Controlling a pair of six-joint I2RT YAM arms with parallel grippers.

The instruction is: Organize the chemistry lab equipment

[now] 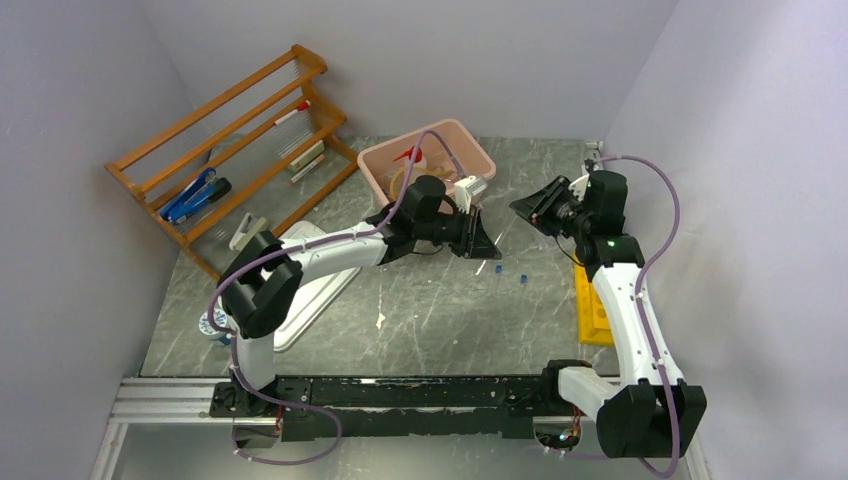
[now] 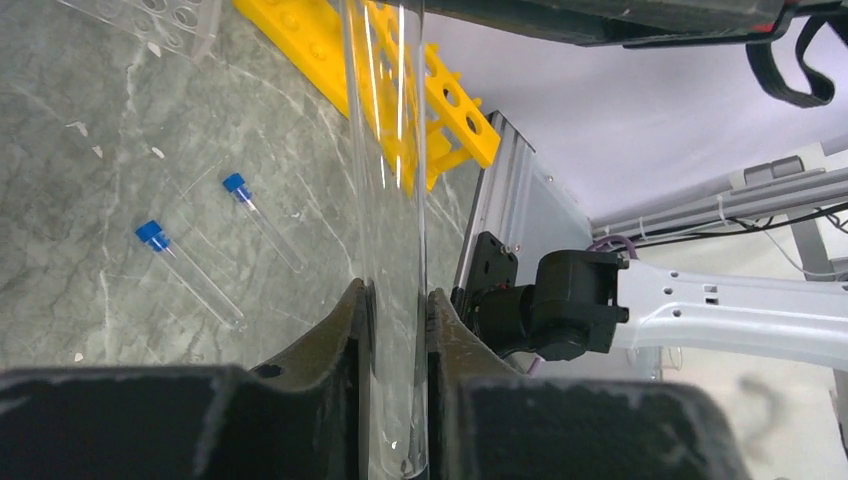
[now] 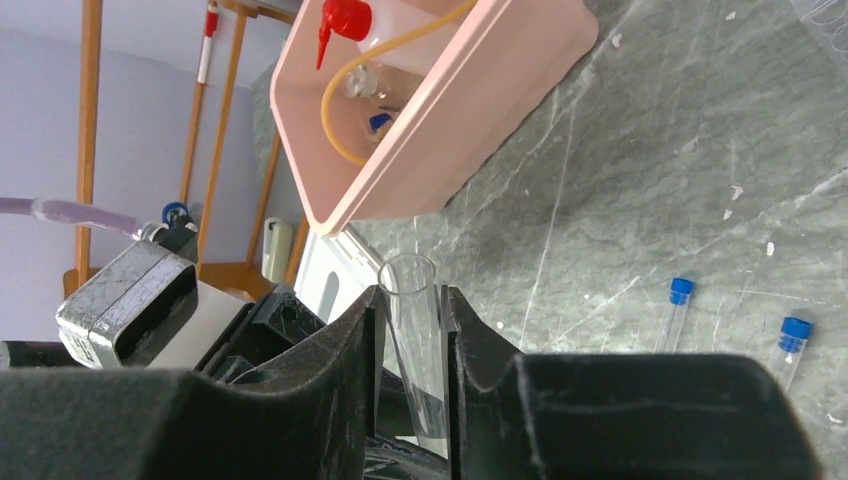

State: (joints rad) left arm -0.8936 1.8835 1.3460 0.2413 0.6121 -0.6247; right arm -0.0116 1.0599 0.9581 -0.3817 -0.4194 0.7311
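Note:
A long clear tube [image 2: 392, 230] without a cap spans between my two grippers above the middle of the table. My left gripper [image 1: 482, 240] is shut on its rounded bottom end [image 2: 395, 400]. My right gripper [image 1: 528, 208] is opening its fingers around the same tube just below its open rim [image 3: 412, 300]. Two blue-capped clear tubes [image 1: 497, 268] [image 1: 523, 277] lie on the table beneath; they also show in the left wrist view [image 2: 190, 275] and the right wrist view [image 3: 676, 310]. The yellow tube rack [image 1: 592, 305] lies at the right. The red-capped squeeze bottle [image 3: 375, 25] and tan tubing [image 3: 345, 90] sit in the pink tub [image 3: 450, 130].
The orange wooden shelf rack [image 1: 230, 130] stands at the back left with blue-handled items on it. The white lid [image 1: 310, 280] lies under the left arm. A clear plastic rack [image 2: 150, 15] lies near the yellow one. Walls close in on both sides.

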